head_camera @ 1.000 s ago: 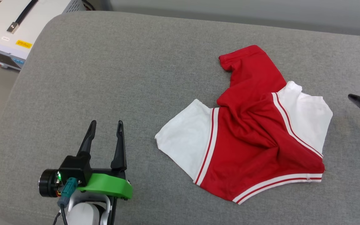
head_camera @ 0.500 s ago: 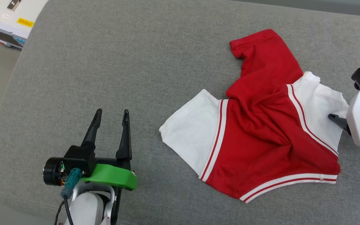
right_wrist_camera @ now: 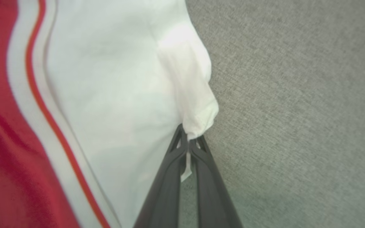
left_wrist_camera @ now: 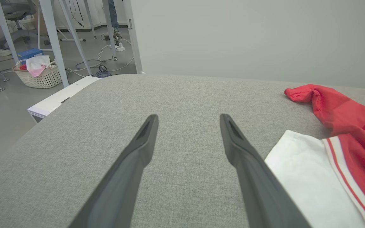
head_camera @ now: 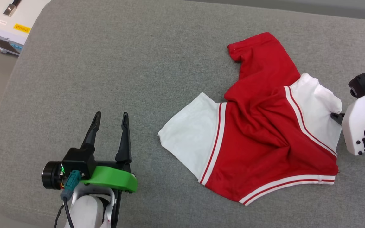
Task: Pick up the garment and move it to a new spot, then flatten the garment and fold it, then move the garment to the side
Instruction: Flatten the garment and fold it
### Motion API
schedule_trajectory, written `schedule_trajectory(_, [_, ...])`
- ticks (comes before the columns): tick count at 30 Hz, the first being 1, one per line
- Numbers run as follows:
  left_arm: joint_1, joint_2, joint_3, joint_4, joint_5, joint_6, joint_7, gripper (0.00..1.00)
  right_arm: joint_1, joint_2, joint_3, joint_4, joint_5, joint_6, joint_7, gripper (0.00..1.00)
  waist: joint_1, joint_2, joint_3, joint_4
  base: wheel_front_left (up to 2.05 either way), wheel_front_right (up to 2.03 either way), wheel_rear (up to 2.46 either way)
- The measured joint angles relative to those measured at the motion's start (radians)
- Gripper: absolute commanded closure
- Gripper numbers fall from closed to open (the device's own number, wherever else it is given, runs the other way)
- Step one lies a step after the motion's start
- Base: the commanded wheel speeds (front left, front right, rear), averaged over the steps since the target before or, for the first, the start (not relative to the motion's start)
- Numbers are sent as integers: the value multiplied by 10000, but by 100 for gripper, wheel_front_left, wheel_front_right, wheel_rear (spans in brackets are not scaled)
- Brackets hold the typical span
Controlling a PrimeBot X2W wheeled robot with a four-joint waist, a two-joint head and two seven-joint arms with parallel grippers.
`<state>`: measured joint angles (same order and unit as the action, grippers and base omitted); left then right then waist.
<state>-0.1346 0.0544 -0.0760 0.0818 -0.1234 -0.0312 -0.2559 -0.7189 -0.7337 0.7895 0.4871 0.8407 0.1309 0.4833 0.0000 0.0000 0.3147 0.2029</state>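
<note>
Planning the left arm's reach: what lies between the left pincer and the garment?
Nothing: the grey cushion between the left pincer and the garment is bare, in the head view.

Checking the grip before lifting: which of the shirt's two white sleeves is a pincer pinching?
The sleeve on the robot's right: the right pincer is shut on its edge. The left sleeve lies flat, clear of the open left pincer.

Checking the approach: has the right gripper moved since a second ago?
Yes. The right gripper has moved down to the red-and-white jersey garment's white sleeve, jaws shut on the edge.
</note>
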Motion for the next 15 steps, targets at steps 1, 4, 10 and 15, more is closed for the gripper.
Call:
schedule_trajectory(1, [4,0,12,19,0,0,0,0,62,-21,21,-88,-2,0,-174,100,0,0,-64,-23,0,0,0])
schedule_trajectory(4, [41,-2,36,59,0,0,0,0,476,-238,-31,-491,79,2,-729,100,0,0,-335,-101,0,0,0])
schedule_trajectory(10, [525,-2,144,82,2,2,0,0,1834,-1028,-846,-1586,451,2,-1513,100,0,0,-986,-295,0,0,0])
schedule_trajectory(15, [825,0,253,69,2,4,0,0,3348,-1505,-2029,-2096,627,2,-1712,100,-1,0,-1385,-565,0,0,0])
